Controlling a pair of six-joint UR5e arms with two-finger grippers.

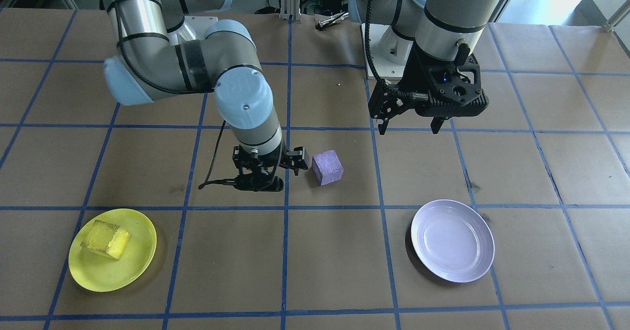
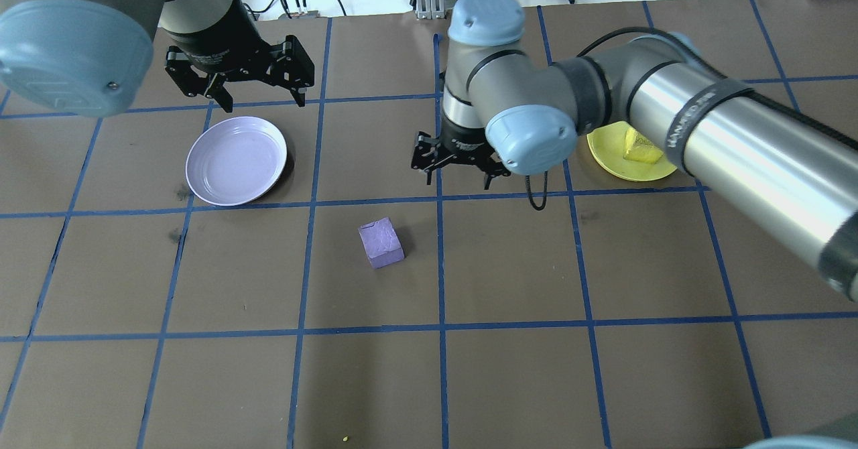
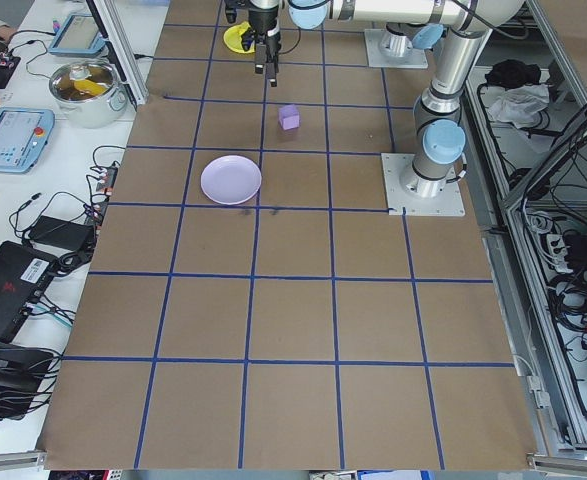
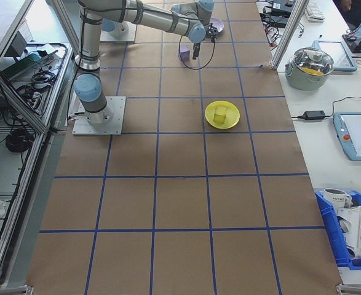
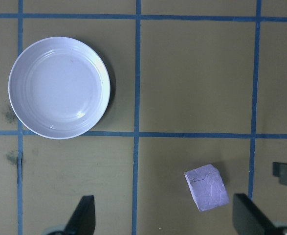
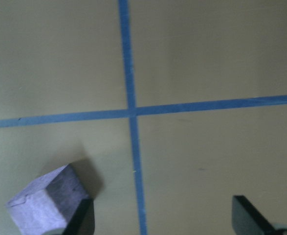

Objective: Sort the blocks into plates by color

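Purple block [image 2: 381, 242] sits flat, skewed to the tape grid; both grippers' fingers spread, empty.

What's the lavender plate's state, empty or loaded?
Empty. The lavender plate shows only a bare glossy inside in the left wrist view; the purple block sits apart on the table paper, outside it.

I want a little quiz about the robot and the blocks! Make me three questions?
1. True or false: the yellow block lies in the yellow plate.
2. What is inside the lavender plate? A) purple block B) nothing C) yellow block
3. Fill in: the purple block sits on the ____.

Key: 1 true. 2 B. 3 table; both the right end effector and left end effector are open, holding nothing.
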